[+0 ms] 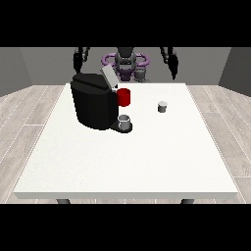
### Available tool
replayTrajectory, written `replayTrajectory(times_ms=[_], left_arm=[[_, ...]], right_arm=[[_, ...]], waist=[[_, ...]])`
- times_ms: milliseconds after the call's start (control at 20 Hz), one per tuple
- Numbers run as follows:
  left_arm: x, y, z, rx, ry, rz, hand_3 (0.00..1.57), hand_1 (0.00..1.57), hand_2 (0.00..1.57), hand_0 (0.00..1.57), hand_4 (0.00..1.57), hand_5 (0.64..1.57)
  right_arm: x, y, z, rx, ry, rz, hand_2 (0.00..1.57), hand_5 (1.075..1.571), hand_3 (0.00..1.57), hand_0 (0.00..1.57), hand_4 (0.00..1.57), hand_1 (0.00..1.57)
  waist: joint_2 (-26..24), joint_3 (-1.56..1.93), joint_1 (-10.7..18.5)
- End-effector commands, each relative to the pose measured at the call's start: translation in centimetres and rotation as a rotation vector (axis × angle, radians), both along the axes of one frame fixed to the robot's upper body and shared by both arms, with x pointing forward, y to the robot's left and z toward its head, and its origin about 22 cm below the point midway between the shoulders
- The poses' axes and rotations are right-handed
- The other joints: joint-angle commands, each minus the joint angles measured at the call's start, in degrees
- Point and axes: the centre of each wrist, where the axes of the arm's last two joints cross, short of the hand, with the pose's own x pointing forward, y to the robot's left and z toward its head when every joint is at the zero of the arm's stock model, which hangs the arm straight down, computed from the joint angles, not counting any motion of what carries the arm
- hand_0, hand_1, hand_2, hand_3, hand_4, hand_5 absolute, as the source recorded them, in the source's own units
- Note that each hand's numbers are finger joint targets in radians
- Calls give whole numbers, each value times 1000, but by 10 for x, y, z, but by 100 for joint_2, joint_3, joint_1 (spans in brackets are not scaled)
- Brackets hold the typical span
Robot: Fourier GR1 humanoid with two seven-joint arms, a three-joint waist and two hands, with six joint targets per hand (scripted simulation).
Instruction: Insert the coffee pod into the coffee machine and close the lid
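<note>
A black coffee machine stands on the left half of the white table. Its grey lid is tilted up and open, and a red part shows at its front. A small grey cup sits on the machine's base. The coffee pod, small and grey, stands alone on the table to the right of the machine. Both hands hang behind the far table edge and hold nothing: the hand at the view's left is above the machine, and the hand at the view's right is behind the pod.
The robot's torso is behind the middle of the far edge. Bare table top stretches from the machine and the pod to the near edge. Wooden floor surrounds the table.
</note>
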Motion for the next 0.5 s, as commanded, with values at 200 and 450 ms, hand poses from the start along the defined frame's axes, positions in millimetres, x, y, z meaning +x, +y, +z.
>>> replayTrajectory(times_ms=[200, 450], left_arm=[[-5, -4, -5, -54, -107, -101, 0, 0, 0, 0, 282, 1571], [7, 21, 5, 63, -161, -108, 0, 0, 0, 0, 264, 1571]], right_arm=[[-8, 5, -31, 25, 104, -38, 0, 1571, 0, 0, 128, 0], [-2, 3, -25, 99, -64, -200, 0, 1571, 0, 0, 94, 0]], waist=[[-185, -81, 53], [-41, -79, -178]])
